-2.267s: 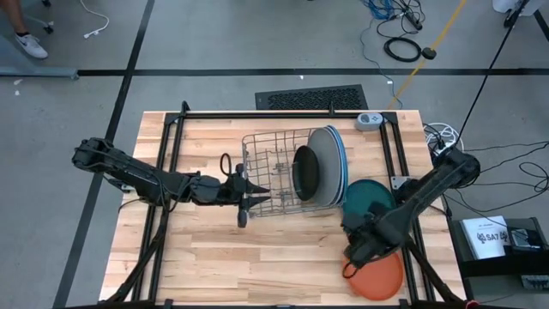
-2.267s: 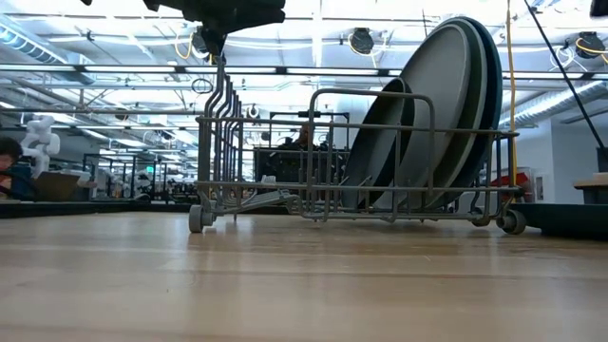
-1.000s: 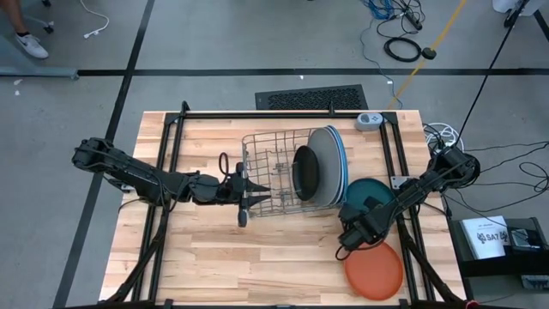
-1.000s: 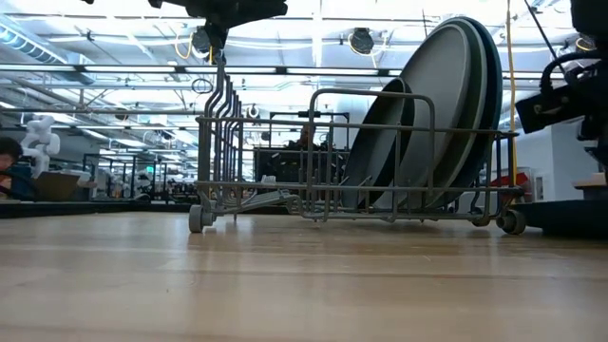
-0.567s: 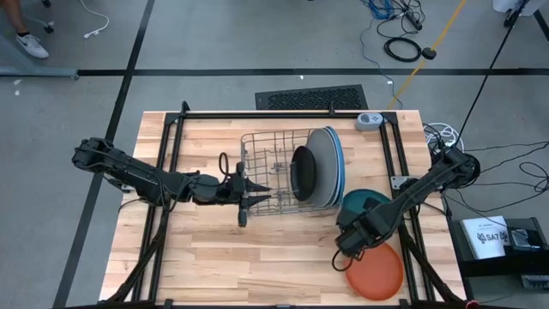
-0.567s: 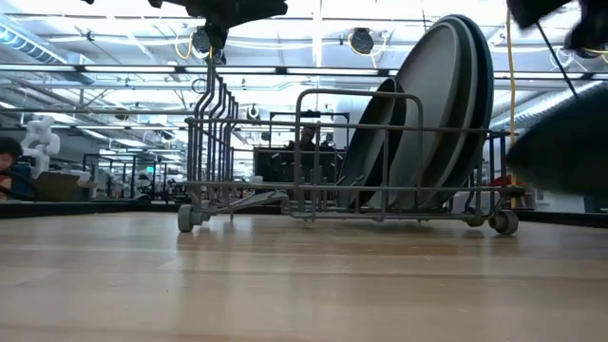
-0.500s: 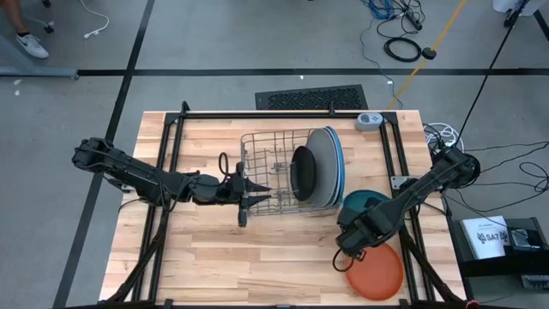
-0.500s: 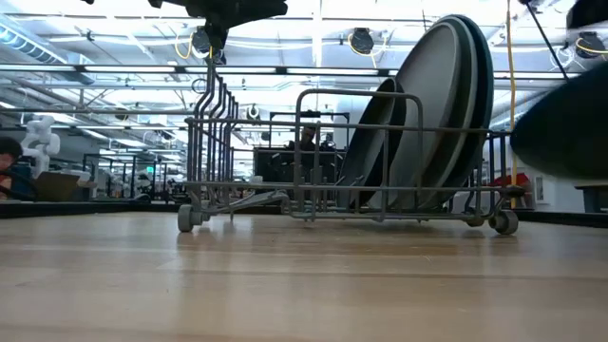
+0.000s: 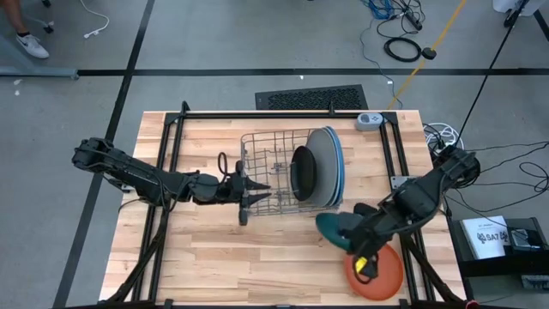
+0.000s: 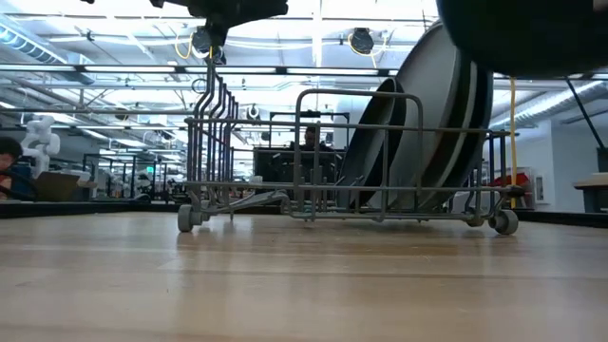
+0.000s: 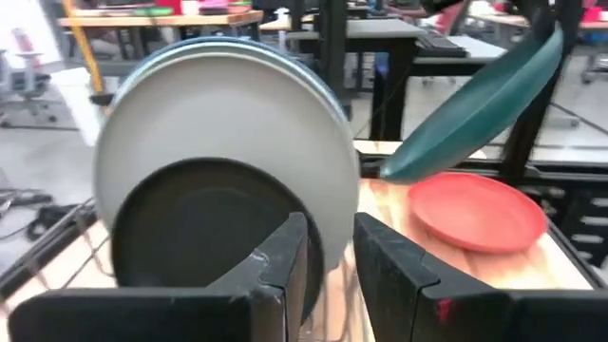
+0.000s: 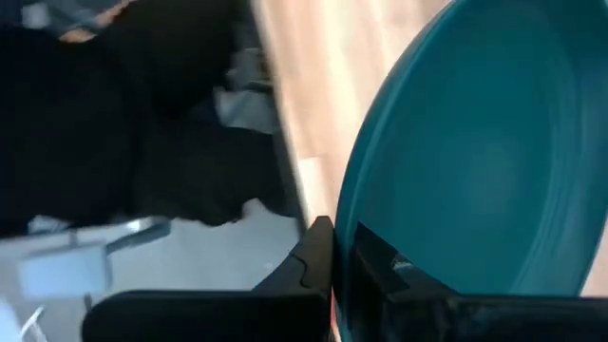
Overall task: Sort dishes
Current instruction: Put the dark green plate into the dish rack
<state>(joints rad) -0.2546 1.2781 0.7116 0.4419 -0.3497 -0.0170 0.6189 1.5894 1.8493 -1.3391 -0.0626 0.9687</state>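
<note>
Right gripper (image 9: 356,245) clamped on rim of dark teal plate (image 9: 336,230), plate lifted and tilted above table (image 9: 206,257), just beside orange plate (image 9: 380,273) lying flat. Wire dish rack (image 9: 273,176) stands between the arms; black plate (image 9: 303,173), grey plate (image 9: 319,165) and blue plates upright inside. Left gripper (image 9: 243,199) partly open and empty above rack's left side.

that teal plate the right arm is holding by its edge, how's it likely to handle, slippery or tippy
The dark teal plate looks rigid, keeping its shape though the right gripper pinches only its rim. Its smooth surface probably makes that grip slippery. Held tilted above the orange plate, it may well swing or twist.
</note>
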